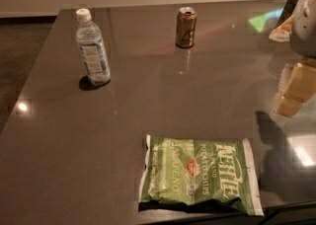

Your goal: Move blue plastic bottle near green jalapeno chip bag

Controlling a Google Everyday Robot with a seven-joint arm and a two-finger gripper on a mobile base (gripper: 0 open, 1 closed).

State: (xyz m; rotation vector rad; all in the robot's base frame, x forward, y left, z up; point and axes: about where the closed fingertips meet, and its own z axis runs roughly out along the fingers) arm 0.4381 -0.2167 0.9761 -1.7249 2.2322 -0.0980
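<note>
Dark glossy counter (207, 91) carries everything. Green chip bag (197, 177) lies flat at the near edge, middle-right, lettering sideways. Bottle (92, 51) stands upright at far left, white cap on, well apart from the bag and not yet moved. Hand (305, 21) looks like the pale shape at the far right edge, mostly out of frame, holding nothing and well apart from the bottle; can't tell whether its fingers are apart or together. Gold can (186, 27) stands upright at the back, between the bottle and the hand.

Step in hand is probably the reach for the bottle. To do it well:
- pass in front of the can or above it, don't clip it
- grip the bottle's body mid-label; it's tall and light, likely to tip if nudged near the cap
- set it upright on bare counter just beside the bag's left end, not on the bag
</note>
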